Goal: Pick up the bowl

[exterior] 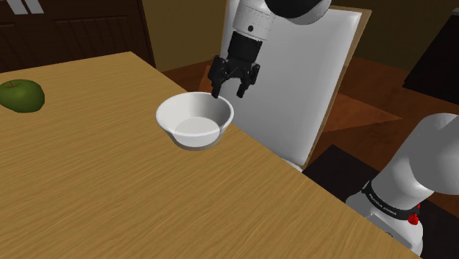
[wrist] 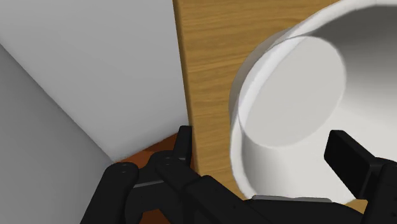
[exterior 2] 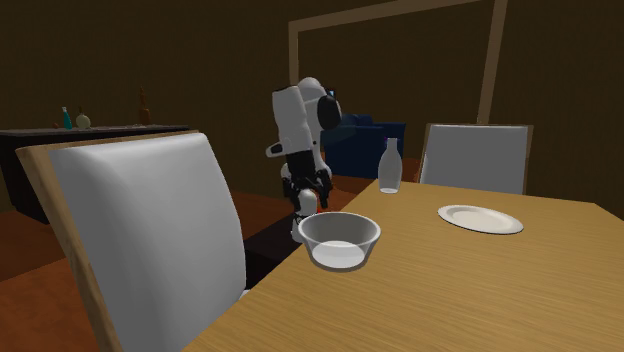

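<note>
**Pick-up, approach stage.** Pincer (exterior: 229, 91), its fingers apart, is poised astride the rim of the white bowl (exterior: 195, 121), with one finger outside the wall and one over the hollow. Whether either finger touches the rim cannot be told. The bowl rests on the wooden counter (exterior: 110, 191), close to the edge beside a white chair (exterior: 301, 88). Judged progress: the pincer is positioned, while closing on the rim and lifting are not yet done. Farther off lies a green apple (exterior: 20, 94).

Table (exterior: 110, 184) of matt grained wood; bowl (exterior: 195, 120) smooth, white; gripper (exterior: 234, 91) matt black.
</note>
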You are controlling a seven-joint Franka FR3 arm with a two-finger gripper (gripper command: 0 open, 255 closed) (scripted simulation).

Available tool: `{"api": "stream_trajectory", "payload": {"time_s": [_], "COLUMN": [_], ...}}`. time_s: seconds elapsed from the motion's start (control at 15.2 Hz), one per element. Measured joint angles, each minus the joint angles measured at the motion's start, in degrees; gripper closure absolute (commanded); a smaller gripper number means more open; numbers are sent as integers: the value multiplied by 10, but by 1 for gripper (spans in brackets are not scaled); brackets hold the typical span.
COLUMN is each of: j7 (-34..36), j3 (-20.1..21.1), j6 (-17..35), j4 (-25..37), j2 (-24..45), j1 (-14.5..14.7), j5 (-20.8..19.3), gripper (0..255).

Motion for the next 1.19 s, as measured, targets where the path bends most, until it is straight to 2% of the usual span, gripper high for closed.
{"api": "stream_trajectory", "payload": {"time_s": [0.46,0.53,1.19], "j7": [-10,-10,-11], "j3": [5,6,6], "j6": [50,53,56], "j4": [-32,-33,-34], "j2": [19,21,22], "j1": [3,3,3], "j5": [7,7,7], "gripper": [0,255,255]}}
